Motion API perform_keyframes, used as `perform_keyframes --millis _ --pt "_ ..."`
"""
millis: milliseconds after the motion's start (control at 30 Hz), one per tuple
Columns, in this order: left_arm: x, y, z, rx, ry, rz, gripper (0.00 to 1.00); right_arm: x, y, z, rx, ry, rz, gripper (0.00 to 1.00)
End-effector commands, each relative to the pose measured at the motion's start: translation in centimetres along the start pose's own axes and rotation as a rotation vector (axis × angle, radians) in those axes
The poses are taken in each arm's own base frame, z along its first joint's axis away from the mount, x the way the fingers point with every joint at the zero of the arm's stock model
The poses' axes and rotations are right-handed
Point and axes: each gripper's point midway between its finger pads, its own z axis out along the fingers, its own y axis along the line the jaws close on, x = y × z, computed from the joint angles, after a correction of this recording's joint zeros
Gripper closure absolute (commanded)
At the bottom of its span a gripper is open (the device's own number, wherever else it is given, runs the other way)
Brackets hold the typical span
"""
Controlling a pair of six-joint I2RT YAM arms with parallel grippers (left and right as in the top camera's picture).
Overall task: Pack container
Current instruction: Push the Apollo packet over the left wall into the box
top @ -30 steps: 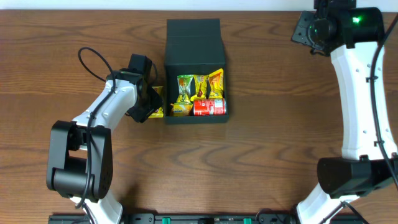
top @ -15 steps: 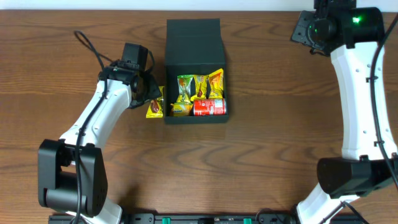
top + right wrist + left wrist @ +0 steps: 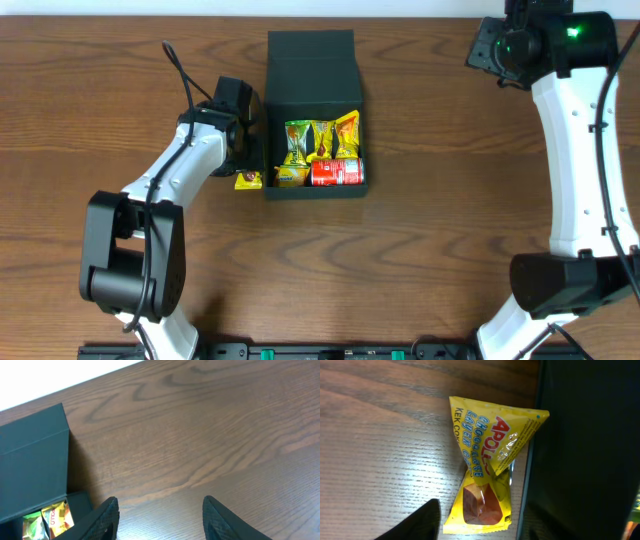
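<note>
Hovering beside the box, with 1 snack left outside it.

Overhead: within the last second the left claw [image 3: 244,160] has lifted off the crinkled yellow foil snack packet [image 3: 248,179] and swung back in against the left wall of the matte black, rigid square container [image 3: 312,60]. The packet lies loose on the dark wood-grain worktop [image 3: 420,240], so I judge it needs a fresh grasp. The container sits mid-worktop, flap lid open, holding a glossy red cylindrical can [image 3: 336,172] and shiny green and yellow packets [image 3: 320,140].
Left wrist: the twisted, printed packet touches the smooth black wall. Both fingers show, one on each side of its lower end, so the claw seems spread and pinches nothing.
Right wrist: the right claw [image 3: 160,502] hangs spread and empty over bare grain, well apart.
</note>
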Motion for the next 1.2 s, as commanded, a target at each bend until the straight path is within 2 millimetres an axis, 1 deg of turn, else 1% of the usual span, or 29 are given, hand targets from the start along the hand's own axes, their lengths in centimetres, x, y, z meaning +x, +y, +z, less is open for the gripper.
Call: perform_keyframes --millis 0,100,167,267,333,367,567,633,700,733,800,867,967,1067,1133,1167 --pt "0.2 0.1 1.2 -0.007 0.027 0.024 0.59 0.0 0.0 0.1 -0.002 0.001 -0.008 0.46" --pt "0.4 0.2 1.7 -0.011 0.037 0.024 0.70 0.0 0.0 0.1 -0.002 0.000 -0.008 0.46" --pt "0.4 0.2 1.7 -0.011 0.038 0.024 0.71 0.0 0.0 0.1 -0.002 0.000 -0.008 0.46" --pt "0.4 0.2 1.7 -0.011 0.038 0.024 0.78 -0.1 0.0 0.1 -0.004 -0.003 -0.008 0.46" --pt "0.4 0.2 1.7 -0.011 0.038 0.024 0.87 -0.1 0.1 0.1 -0.004 -0.005 -0.007 0.46" --pt "0.4 0.2 1.7 -0.011 0.038 0.024 0.93 -0.2 0.1 0.1 -0.005 -0.006 -0.007 0.46" --pt "0.4 0.3 1.7 -0.012 0.041 0.023 0.94 -0.2 0.1 0.1 -0.005 -0.007 -0.007 0.45" --pt "0.3 0.4 1.3 -0.020 0.038 0.021 0.94 -0.2 0.1 0.1 -0.005 -0.007 -0.007 0.46" --pt "-0.7 1.0 0.1 -0.061 0.009 0.022 0.94 -0.2 0.1 0.1 -0.006 -0.009 -0.007 0.46" --pt "-1.5 1.4 -1.0 -0.093 -0.014 0.022 0.94 -0.3 0.1 0.1 -0.007 -0.012 -0.006 0.46" --pt "-3.2 2.0 -3.7 -0.150 -0.063 0.013 0.94 -0.4 0.2 0.1 -0.009 -0.016 -0.005 0.46" --pt "-4.9 1.9 -6.5 -0.168 -0.121 0.010 0.94 -0.4 0.2 0.1 -0.009 -0.017 -0.005 0.46" --pt "-7.1 1.1 -10.7 -0.138 -0.224 0.005 0.94 -0.5 0.2 0.1 -0.010 -0.019 -0.004 0.46" --pt "-8.1 -0.3 -13.9 -0.100 -0.318 0.005 0.94 -0.5 0.2 0.1 -0.010 -0.020 -0.004 0.46" --pt "-8.0 -1.2 -14.7 -0.076 -0.338 -0.019 0.94 -0.5 0.2 0.1 -0.011 -0.020 -0.004 0.46" --pt "-7.7 -2.1 -14.6 -0.047 -0.329 -0.021 0.94 -0.5 0.2 0.1 -0.011 -0.020 -0.004 0.45"
